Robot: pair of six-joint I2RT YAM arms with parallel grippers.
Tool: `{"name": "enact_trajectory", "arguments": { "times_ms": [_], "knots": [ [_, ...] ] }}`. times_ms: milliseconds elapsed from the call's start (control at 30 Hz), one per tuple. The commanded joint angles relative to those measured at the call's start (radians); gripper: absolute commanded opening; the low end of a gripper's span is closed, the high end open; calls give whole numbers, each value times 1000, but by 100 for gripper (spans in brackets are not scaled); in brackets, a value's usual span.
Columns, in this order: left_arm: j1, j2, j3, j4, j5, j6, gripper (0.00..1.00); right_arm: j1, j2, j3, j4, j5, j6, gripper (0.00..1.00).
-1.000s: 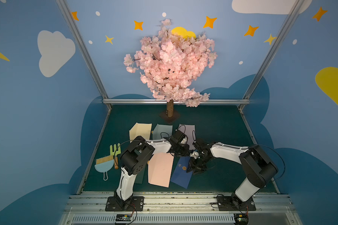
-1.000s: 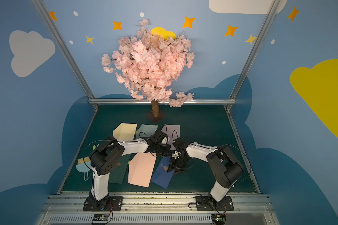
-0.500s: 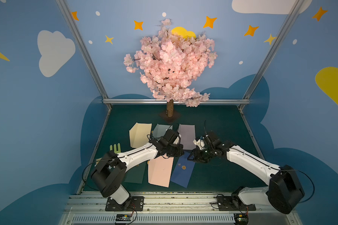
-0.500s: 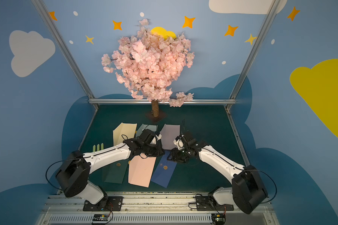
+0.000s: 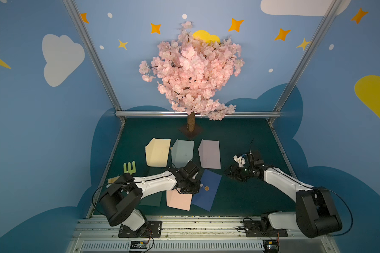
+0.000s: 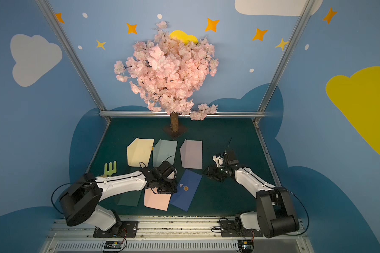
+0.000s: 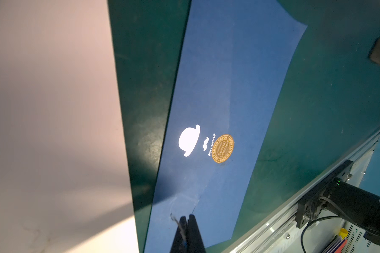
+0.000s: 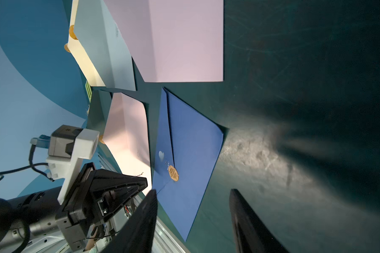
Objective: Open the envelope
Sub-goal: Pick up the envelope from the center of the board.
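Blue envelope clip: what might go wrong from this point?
1. The gold sticker holds the flap of the blue envelope down; a pull by the open right gripper may lift the whole envelope or tear the paper.
2. The shut left gripper sits over the envelope's edge near the pink envelope; if it presses off-centre, the blue one may pivot or slide.

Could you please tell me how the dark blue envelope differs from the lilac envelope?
The dark blue envelope has its flap shut under a gold sticker; the lilac envelope shows no sticker, and its flap looks folded open. The dark blue envelope lies askew, while the lilac envelope sits nearly square to the table. The lilac envelope lies closer to the tree than the dark blue envelope. Both lie flat.
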Motion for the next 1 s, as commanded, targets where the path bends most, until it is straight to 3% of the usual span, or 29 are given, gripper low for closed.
{"name": "enact_trajectory", "arguments": {
  "times_ms": [0, 200, 633, 967],
  "knots": [
    [-7, 2, -8, 4, -5, -10, 3, -18, 71, -12, 193, -128, -34, 54],
    [-7, 62, -35, 34, 30, -26, 3, -42, 205, -15, 305, -174, -72, 52],
    [-5, 136, -99, 114, 80, -68, 3, -61, 338, -2, 314, -173, -132, 50],
    [5, 148, -103, 125, 88, -64, 3, -25, 338, -42, 339, -194, -115, 47]
  ]
}}
